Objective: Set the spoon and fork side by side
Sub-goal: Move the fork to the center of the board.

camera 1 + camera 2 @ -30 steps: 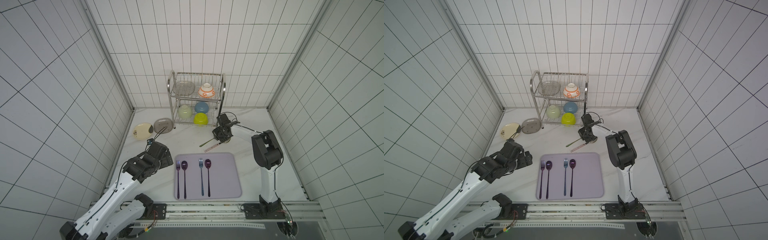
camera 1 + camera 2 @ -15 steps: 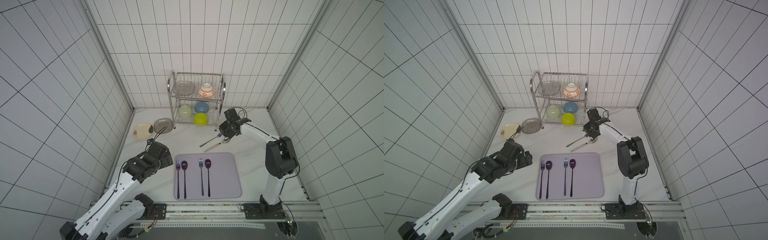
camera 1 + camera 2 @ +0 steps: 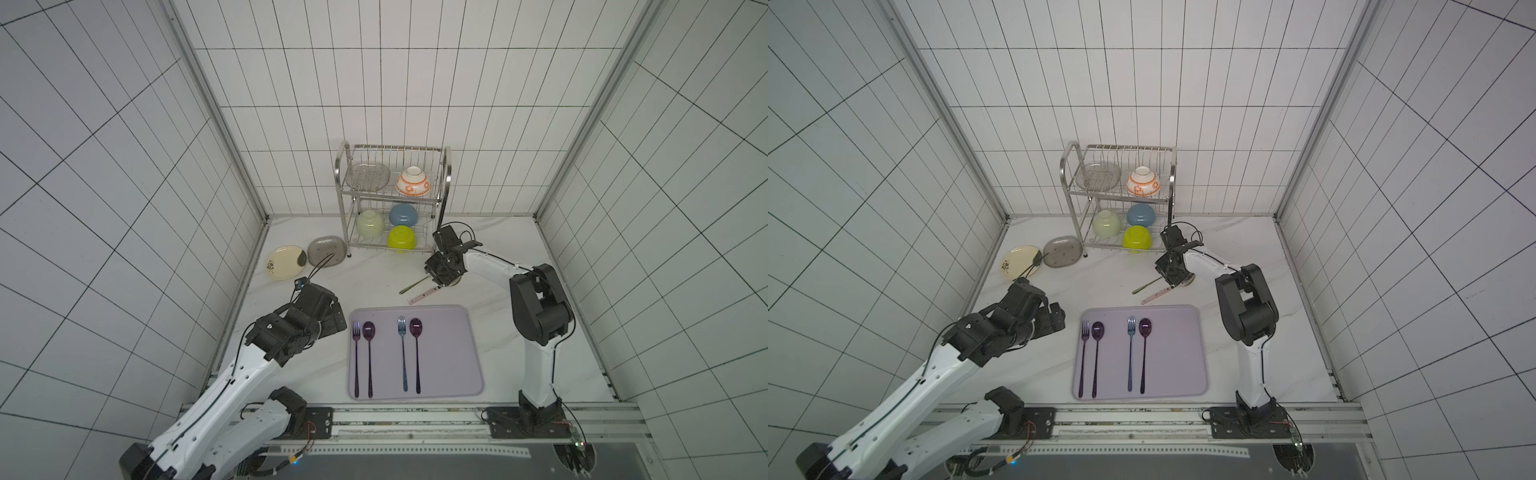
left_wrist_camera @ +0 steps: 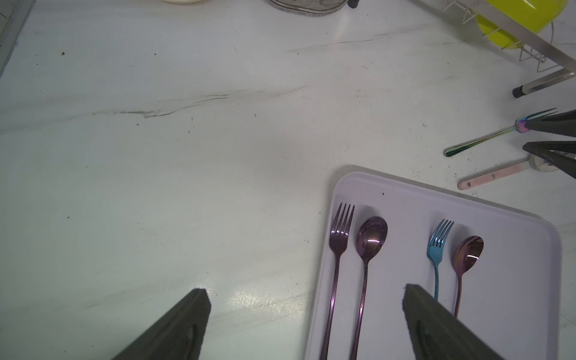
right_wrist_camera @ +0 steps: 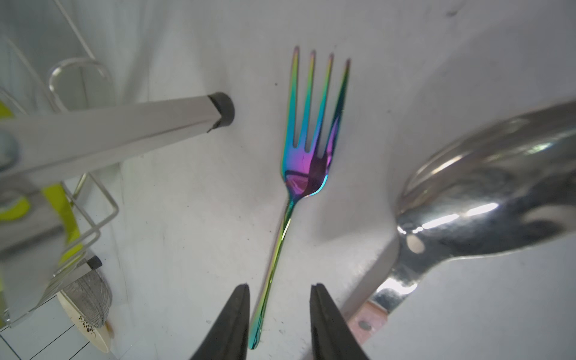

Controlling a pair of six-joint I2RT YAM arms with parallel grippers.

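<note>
A rainbow fork lies on the white table behind the tray, seen in both top views. A steel spoon with a pink handle lies close beside it, nearer the tray. My right gripper hangs low over them. It is open, its jaws a little apart on either side of the fork's handle end. My left gripper stands wide open and empty at the tray's left edge.
The lilac tray holds a purple fork beside a purple spoon, and a blue fork beside another spoon. A steel dish rack with bowls stands just behind my right gripper. Two plates lie at back left.
My right gripper's jaws have gone from shut to a little apart, and that arm's elbow has swung right. The left arm and all the cutlery have stayed put.
</note>
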